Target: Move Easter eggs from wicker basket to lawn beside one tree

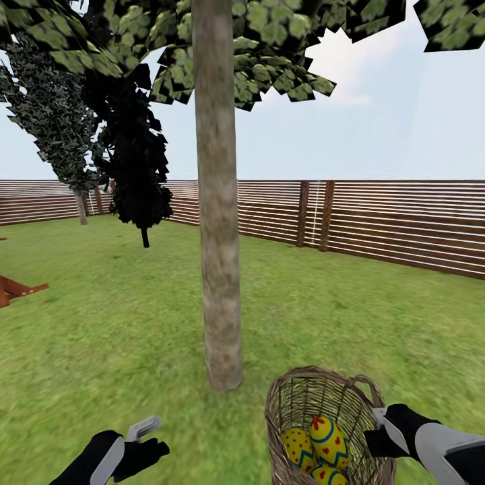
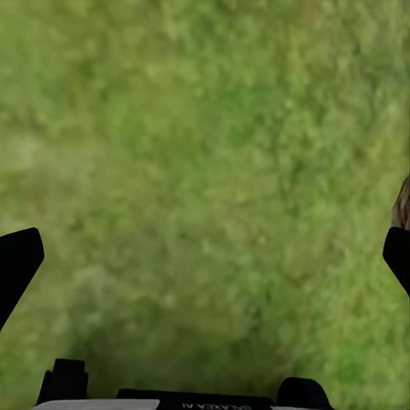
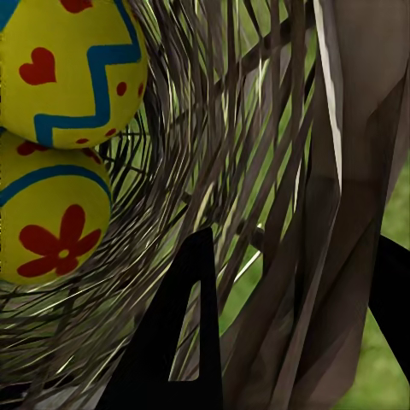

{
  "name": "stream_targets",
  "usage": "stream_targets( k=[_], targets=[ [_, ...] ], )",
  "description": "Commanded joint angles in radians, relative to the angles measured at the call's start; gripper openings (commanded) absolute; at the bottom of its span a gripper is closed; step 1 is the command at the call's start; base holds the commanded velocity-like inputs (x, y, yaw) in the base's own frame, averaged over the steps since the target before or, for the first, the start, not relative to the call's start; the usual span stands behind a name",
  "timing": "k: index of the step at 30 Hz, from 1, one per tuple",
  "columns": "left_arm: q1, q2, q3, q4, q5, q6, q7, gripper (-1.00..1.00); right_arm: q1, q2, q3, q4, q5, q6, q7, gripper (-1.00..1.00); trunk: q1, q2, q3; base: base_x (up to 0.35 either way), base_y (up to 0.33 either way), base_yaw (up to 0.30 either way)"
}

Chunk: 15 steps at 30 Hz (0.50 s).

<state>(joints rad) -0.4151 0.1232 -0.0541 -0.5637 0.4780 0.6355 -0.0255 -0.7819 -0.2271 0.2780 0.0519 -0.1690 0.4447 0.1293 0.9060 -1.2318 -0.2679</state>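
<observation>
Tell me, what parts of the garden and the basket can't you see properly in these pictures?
- Third egg: head view, cut off by the bottom edge.
- Basket bottom: head view, past the bottom edge.
- Treetop above the trunk: head view, cut off by the top edge.
- Wooden frame: head view, mostly past the left edge.
- Right pincer: right wrist view, one finger inside the basket wall, one outside; touching or not is unclear.
- Grass: left wrist view, blurred.

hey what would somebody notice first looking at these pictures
A tall bare trunk rises mid-lawn, straight ahead. Beside it, low on the right, the basket holds three bright yellow eggs, with the right end effector at its rim.
</observation>
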Motion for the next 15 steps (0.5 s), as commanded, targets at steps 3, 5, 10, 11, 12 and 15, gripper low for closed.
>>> stream_targets(
  k=[3, 5, 10, 11, 12, 15],
  targets=[
    [-0.001, 0.001, -0.004, 0.0, -0.001, 0.003, -0.002, 1.0, -0.002, 0.0, 0.0, 0.001, -0.012, 0.002, 0.004, -1.0, 0.012, -0.022, -0.011, 0.0, 0.0, 0.0],
    [-0.001, 0.001, -0.004, -0.001, -0.001, 0.003, -0.002, 1.0, -0.002, 0.001, 0.0, 0.001, -0.012, 0.002, 0.004, -1.0, 0.019, -0.036, -0.017, 0.0, 0.0, 0.0],
    [-0.001, 0.0, -0.004, 0.001, -0.001, 0.003, -0.002, 1.0, -0.002, 0.0, 0.0, 0.001, -0.012, 0.002, 0.004, -1.0, 0.039, -0.071, -0.033, 0.0, 0.0, 0.0],
    [-0.001, -0.002, -0.004, 0.001, -0.001, 0.003, -0.002, 1.0, -0.002, 0.001, 0.0, 0.001, -0.012, 0.002, 0.004, -1.0, 0.042, -0.078, -0.036, 0.0, 0.0, 0.0],
    [-0.001, -0.006, -0.004, 0.001, 0.0, 0.003, -0.002, 1.0, -0.001, 0.001, 0.0, 0.001, -0.012, 0.002, 0.004, -1.0, 0.046, -0.085, -0.039, 0.0, 0.0, 0.0],
    [-0.001, -0.012, -0.004, 0.001, -0.001, 0.003, -0.002, 1.0, -0.002, 0.001, 0.0, 0.0, -0.012, 0.002, 0.004, -1.0, 0.058, -0.106, -0.048, 0.0, 0.0, 0.0]
  ],
)
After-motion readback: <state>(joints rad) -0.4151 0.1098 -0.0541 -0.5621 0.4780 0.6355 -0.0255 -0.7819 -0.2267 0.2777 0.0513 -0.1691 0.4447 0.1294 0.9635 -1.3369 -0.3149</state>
